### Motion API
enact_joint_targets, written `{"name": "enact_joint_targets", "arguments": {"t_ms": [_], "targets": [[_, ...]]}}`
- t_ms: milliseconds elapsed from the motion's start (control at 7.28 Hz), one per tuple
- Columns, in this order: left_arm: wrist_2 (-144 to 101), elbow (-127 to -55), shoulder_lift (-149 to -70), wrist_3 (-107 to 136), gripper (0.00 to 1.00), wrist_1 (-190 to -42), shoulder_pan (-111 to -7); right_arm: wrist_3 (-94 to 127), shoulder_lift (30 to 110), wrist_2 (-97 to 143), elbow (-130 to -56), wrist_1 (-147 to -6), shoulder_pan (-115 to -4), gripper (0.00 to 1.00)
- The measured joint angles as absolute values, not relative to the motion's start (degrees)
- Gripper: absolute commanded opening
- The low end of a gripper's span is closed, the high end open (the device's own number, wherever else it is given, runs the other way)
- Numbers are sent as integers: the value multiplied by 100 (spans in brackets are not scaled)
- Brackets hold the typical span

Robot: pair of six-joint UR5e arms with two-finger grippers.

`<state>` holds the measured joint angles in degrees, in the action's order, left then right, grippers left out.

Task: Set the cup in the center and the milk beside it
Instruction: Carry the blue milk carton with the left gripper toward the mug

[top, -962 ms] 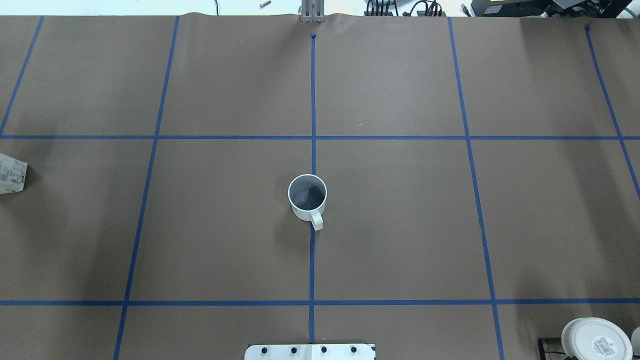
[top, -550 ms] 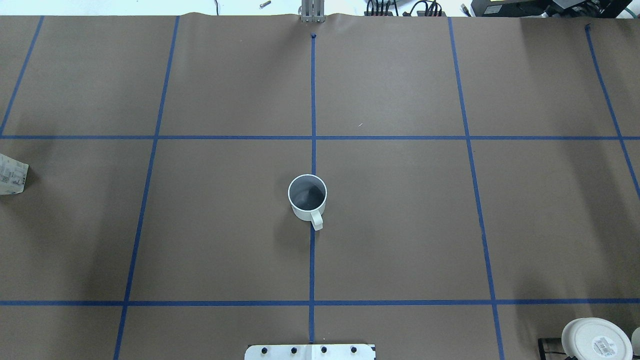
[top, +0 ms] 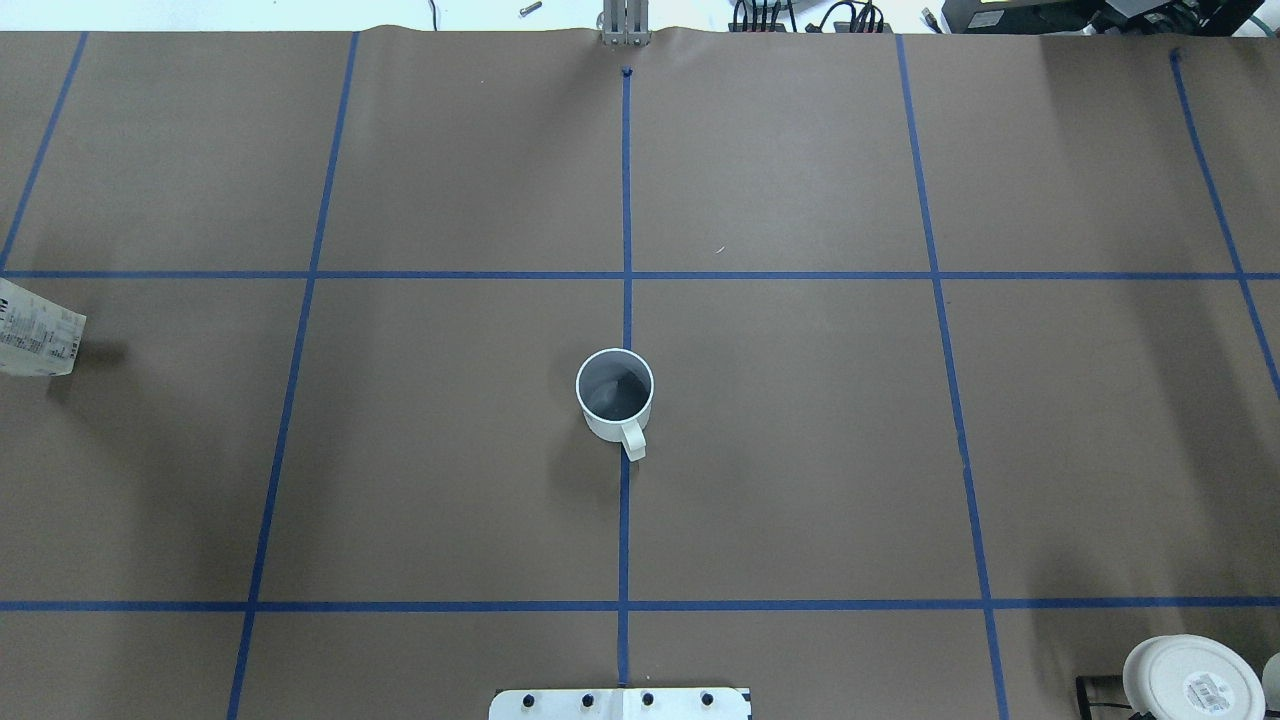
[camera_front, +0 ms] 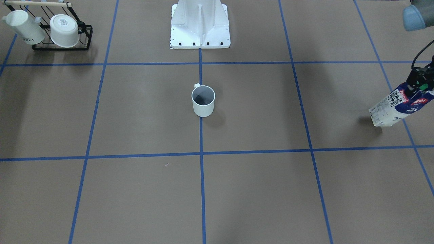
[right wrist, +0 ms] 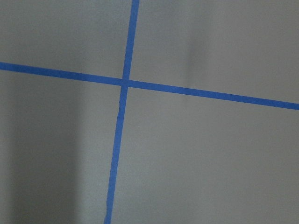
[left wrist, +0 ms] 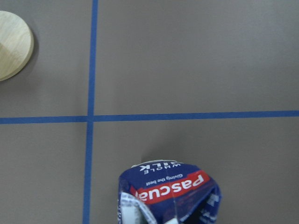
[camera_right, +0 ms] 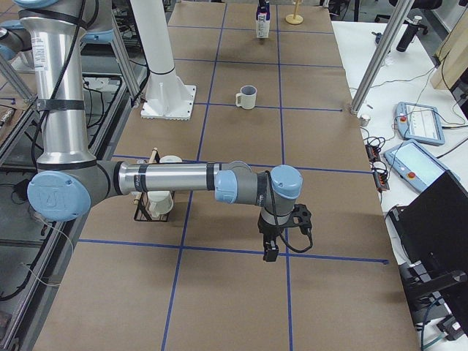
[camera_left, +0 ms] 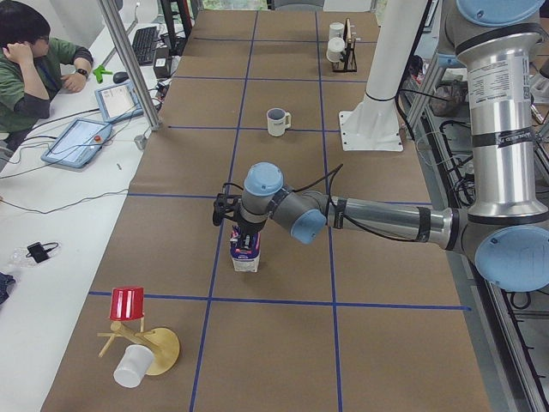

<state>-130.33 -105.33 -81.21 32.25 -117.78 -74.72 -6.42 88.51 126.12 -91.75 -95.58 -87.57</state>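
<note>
Left gripper (camera_front: 416,87): clamps milk (camera_front: 393,108) by its blue top, holds it tilted; cannot tell whether the lower corner touches the paper. Right gripper (camera_right: 271,248): hangs just above a blue tape line (camera_right: 336,257); spread wide. Center (top: 760,430): sits between both grippers, well apart from each. Cup (camera_front: 203,103): stands upright on center, handle toward robot base (camera_front: 200,23), far from milk.

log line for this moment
cup upright at center | left gripper jaws shut on milk carton, tilted | right gripper open
</note>
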Motion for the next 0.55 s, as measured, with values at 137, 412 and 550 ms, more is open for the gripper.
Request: {"name": "enact_joint_targets", "arguments": {"t_ms": [137,412,550], "targets": [[-13068,-10830,-8270,3486,0,-11463,-7449,-643,8854,12612,-9171,-9560,-8756,100],[-12944,-11379,-8907,4731,0,-10917,-6869,-644,8865,12612,-9155,-9562,-8759,100],[-12712,-11486,-9415,5429,0,-10644,-6346,-643,8867,12613,-9133,-9562,-8759,100]]}}
